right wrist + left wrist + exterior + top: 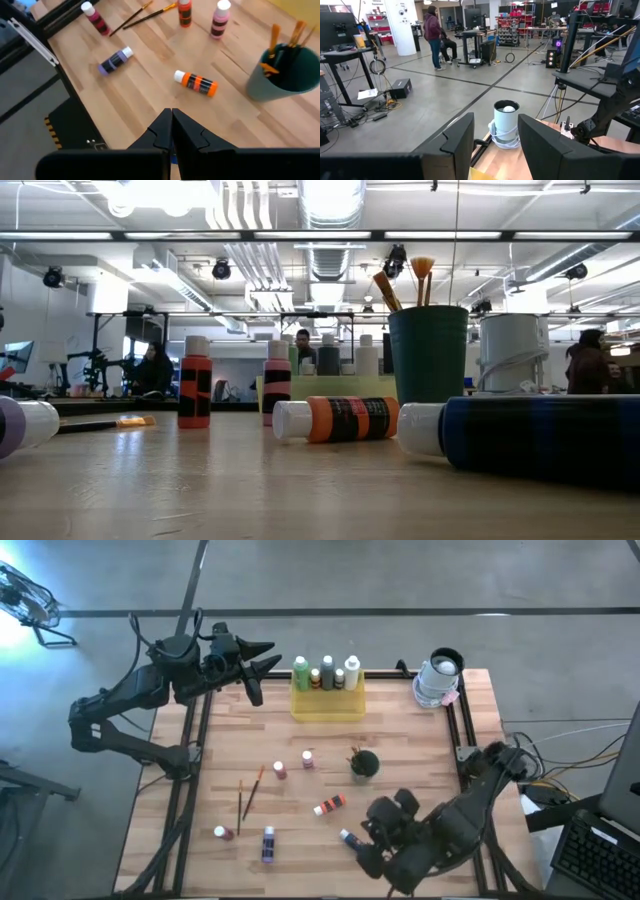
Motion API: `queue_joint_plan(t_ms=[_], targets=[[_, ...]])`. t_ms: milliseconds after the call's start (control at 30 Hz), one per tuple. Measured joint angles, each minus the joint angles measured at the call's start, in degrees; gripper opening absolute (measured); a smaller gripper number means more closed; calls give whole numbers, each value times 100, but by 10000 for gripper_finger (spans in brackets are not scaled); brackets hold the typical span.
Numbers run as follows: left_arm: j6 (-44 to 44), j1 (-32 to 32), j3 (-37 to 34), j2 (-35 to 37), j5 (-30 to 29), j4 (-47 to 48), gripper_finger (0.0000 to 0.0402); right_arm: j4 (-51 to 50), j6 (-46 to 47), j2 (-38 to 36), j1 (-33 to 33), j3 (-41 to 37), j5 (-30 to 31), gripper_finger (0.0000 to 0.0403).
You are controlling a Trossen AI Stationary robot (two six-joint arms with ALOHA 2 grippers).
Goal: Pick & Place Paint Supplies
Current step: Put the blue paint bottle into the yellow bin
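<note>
Right tool (171,131): fingers pressed together, tips meeting with no gap in the right wrist view. A sliver of blue shows just under the closed tips; they do not pinch it, only sit over it. In the high view this tool (372,838) sits low at the near right of the table (420,755), right beside the blue bottle (347,838), whose far end is hidden under the arm

Left tool (262,662): raised over the far left edge of the table, fingers part open, nothing between them. In the left wrist view the two fingers (457,142) frame a white cylinder (506,125) on the far right corner

Paint supplies:
- orange bottle (329,805) lying on its side, mid-table, near the blue one
- purple bottle (268,844) lying near the front edge
- red bottle (223,833) at front left, upright in the right wrist view
- two small bottles (293,764) upright, side by side, centre
- two loose brushes (247,793) lying left of centre
- green cup (364,763) with brush handles sticking out
- yellow tray (327,698) at the far edge with several bottles standing in it; green, dark grey and white among them

Low view: blue bottle (535,436) fills the right foreground, cut off by the edge; a purple bottle (20,425) is cut off at the left
</note>
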State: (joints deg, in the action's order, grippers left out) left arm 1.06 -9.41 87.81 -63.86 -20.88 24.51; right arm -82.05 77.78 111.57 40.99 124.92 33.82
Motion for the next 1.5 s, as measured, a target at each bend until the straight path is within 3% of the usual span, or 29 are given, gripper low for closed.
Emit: queue_joint_plan(t_ms=[133,333,700,900,1500], targets=[[0,1,0,0,1,-1,158,-5,220,347,-106,212,-227,8],[0,1,0,0,1,-1,158,19,249,825,-511,378,-1218,22],[0,2,0,0,2,0,158,58,188,1500,-1130,422,-2107,140],[0,0,0,1,2,0,158,130,241,1876,-1235,418,-2600,179],[0,1,-2,2,2,-1,158,198,-532,2525,-1525,392,-3136,226]])
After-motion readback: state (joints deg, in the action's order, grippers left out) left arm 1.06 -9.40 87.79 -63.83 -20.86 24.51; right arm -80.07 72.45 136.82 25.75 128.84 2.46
